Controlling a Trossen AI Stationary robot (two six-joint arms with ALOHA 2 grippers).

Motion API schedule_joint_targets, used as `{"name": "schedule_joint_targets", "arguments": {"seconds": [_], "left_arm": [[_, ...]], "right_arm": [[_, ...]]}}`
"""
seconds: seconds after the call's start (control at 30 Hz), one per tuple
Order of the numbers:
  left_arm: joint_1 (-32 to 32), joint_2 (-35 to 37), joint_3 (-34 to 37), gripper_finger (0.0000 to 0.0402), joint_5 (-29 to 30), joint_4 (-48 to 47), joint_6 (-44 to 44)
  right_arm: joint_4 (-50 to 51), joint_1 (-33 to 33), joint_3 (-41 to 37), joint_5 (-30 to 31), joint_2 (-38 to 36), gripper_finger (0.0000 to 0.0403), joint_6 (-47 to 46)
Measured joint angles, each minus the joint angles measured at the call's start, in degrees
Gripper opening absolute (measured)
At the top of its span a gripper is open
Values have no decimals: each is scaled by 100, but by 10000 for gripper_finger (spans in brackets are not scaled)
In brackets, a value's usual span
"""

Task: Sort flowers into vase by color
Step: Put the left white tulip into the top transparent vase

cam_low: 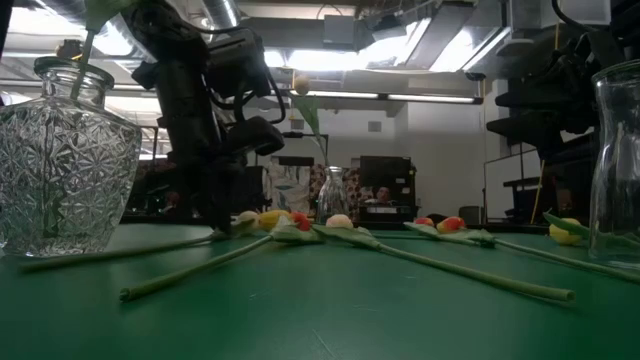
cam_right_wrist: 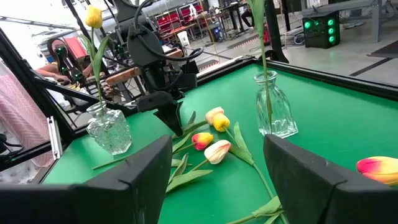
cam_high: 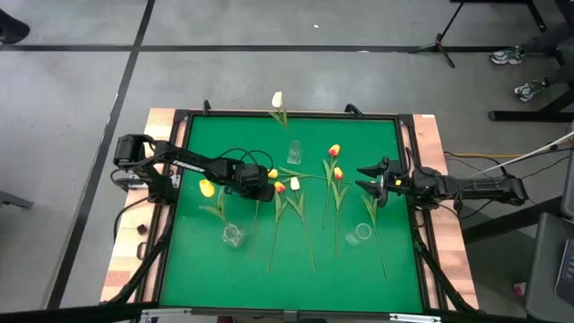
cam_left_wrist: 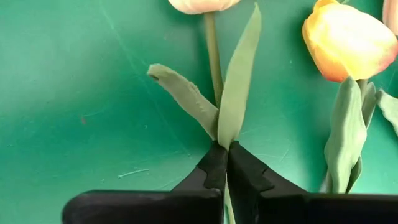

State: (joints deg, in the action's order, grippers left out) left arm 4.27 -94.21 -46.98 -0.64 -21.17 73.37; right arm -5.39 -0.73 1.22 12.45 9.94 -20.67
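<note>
High view: your left gripper (cam_high: pixel 266 189) sits mid-mat among loose flowers (cam_high: pixel 305 202); orange-red, cream and yellow heads on thin green stems, scattered flat across green mat (cam_high: pixel 377 269).

Left wrist view: fingers (cam_left_wrist: pixel 214 168) pinched on stem of cream tulip (cam_left_wrist: pixel 214 68), leaves splayed.

Right wrist view: your right gripper (cam_right_wrist: pixel 217 171) spread wide, holding nothing; yellow tulip (cam_right_wrist: pixel 93 17) upright in cut-glass vase (cam_right_wrist: pixel 110 129).

The green-topped bench (cam_high: pixel 197 269) carries loose flowers (cam_high: pixel 305 211) fanned across its centre, with three glass vases: at twelve o'clock (cam_high: pixel 293 152), five o'clock (cam_high: pixel 360 234) and seven o'clock (cam_high: pixel 233 236).
</note>
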Motion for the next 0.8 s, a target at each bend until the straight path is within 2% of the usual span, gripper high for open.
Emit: {"name": "schedule_joint_targets", "arguments": {"seconds": [0.3, 0.8], "left_arm": [[0, 0, 0, 1, -40, 483, -45], [36, 330, 0, 1, 6, 576, -324]], "right_arm": [[0, 0, 2, -1, 0, 253, -1], [68, 0, 2, 4, 1, 253, -1]]}}
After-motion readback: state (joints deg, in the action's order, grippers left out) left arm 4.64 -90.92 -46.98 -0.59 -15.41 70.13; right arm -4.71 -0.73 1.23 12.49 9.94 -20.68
